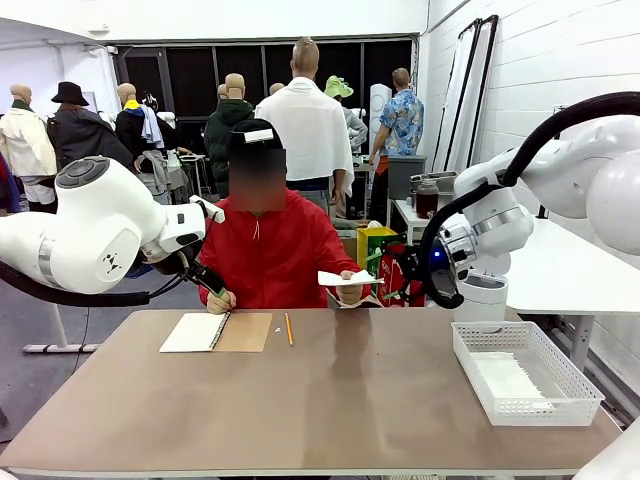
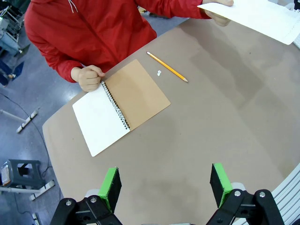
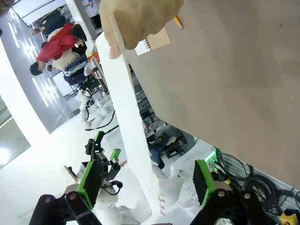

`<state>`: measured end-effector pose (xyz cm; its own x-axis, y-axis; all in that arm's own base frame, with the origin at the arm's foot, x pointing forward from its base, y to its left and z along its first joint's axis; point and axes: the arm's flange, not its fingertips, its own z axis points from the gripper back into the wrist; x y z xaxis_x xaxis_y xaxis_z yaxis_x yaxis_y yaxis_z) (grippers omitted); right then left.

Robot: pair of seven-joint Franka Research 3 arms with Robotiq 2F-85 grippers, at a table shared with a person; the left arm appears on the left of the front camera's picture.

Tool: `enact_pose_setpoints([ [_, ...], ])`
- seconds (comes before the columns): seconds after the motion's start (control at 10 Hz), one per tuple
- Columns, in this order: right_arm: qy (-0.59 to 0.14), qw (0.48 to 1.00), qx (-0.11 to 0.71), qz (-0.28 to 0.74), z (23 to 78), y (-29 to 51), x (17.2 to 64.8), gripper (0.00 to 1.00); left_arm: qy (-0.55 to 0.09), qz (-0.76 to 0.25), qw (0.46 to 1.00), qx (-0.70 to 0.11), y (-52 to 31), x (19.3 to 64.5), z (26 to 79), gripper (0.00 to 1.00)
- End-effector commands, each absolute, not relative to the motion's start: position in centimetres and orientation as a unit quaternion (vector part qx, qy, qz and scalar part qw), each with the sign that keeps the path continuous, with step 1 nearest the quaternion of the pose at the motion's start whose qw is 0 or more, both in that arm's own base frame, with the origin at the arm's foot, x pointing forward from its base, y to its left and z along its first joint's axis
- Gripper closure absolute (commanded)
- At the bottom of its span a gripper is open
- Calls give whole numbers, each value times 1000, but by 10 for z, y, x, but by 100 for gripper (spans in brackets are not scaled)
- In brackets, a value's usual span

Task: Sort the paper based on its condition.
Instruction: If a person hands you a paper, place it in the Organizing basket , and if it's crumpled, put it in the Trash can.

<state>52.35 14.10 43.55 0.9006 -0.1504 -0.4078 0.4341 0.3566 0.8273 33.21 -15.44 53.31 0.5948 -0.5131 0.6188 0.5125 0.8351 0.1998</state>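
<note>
The person's hand (image 1: 350,292) holds one sheet of paper (image 1: 340,278) up over the far edge of the table (image 1: 350,400), near the robot's right hand (image 3: 147,180). That hand is released, its fingers spread wide, and the sheet shows edge-on in the gap between them, unclamped. The left hand (image 2: 165,183) is also released, above bare table on the near side of the open notebook (image 2: 119,105) and the pencil (image 2: 167,67).

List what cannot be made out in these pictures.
Paper: condition unclear; too small in the front view, edge-on in the right wrist view, cut by the picture edge in the left wrist view.
Basket: white against white, so its contents cannot be told, front view.
Notebook: page too bright to show any writing, left wrist view.
</note>
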Motion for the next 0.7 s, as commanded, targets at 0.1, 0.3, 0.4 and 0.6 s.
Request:
enact_pose_setpoints([
  [0.1, 152, 800, 544, -203, 431, 142, 532, 18, -346, -287, 893, 2, -155, 332, 533, 0],
  [0.3, 156, 795, 543, -220, 428, 143, 536, 56, -346, -287, 893, 2, -155, 332, 533, 0],
  [0.4, 162, 794, 543, -221, 427, 145, 536, 56, -346, -287, 893, 2, -155, 332, 533, 0],
  [0.6, 165, 791, 546, -223, 427, 147, 537, 95, -346, -287, 893, 2, -155, 332, 533, 0],
])
